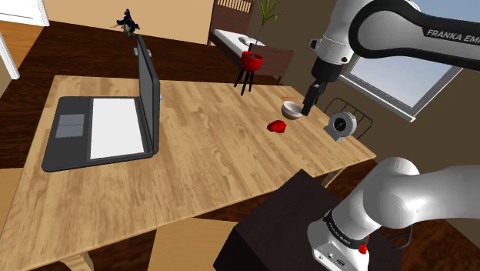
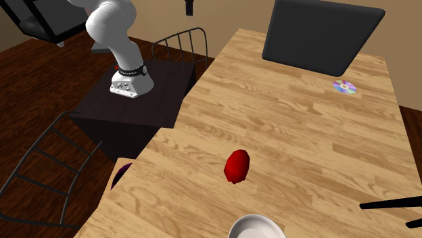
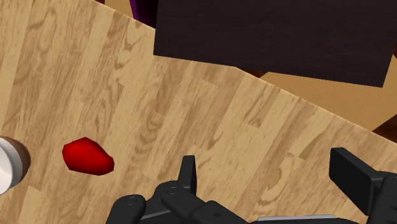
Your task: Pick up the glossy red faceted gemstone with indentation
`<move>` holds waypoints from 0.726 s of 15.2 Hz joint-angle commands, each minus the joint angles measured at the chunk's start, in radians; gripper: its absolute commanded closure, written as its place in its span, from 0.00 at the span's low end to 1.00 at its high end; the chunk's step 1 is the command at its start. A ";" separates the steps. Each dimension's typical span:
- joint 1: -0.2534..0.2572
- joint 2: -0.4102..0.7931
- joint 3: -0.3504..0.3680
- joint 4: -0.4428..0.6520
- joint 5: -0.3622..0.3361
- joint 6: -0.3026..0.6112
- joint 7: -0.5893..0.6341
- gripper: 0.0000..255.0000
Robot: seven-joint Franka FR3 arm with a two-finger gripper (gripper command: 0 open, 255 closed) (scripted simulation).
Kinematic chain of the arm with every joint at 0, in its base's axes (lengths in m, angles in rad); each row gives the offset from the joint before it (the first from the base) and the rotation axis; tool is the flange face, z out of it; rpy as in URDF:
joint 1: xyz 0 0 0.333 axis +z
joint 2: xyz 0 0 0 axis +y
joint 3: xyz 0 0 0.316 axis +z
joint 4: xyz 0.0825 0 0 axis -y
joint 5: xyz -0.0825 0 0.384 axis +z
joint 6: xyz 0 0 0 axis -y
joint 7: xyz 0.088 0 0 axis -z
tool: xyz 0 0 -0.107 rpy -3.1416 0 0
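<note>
The glossy red faceted gemstone point(image 1: 277, 126) point(image 2: 237, 165) lies on the wooden table point(image 1: 208, 154), close to a small white bowl point(image 1: 292, 109). My black gripper point(image 1: 309, 104) hangs above the table beside the bowl, toward the shoulder view's right of the gem. In the wrist view the gemstone point(image 3: 87, 156) lies off to one side of the fingers, not between them, with the bowl point(image 3: 9, 167) just beyond it. The gripper point(image 3: 270, 177) is open, its two fingers point(image 3: 188, 173) standing wide apart over bare wood and holding nothing.
An open dark laptop point(image 1: 108, 123) takes up the table's far end, and a CD point(image 2: 344, 86) lies near it. A red pot on black legs point(image 1: 251, 63) and a round grey clock-like object point(image 1: 341, 124) stand near the bowl. The dark stand point(image 2: 135, 101) and wire chairs point(image 2: 47, 162) border the table.
</note>
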 commanded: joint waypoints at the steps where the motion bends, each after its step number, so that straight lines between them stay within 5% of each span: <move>1: 0.000 0.000 0.000 0.000 0.000 0.000 0.000 0.00; 11: -0.042 0.093 -0.260 -0.092 -0.153 0.230 -0.369 0.00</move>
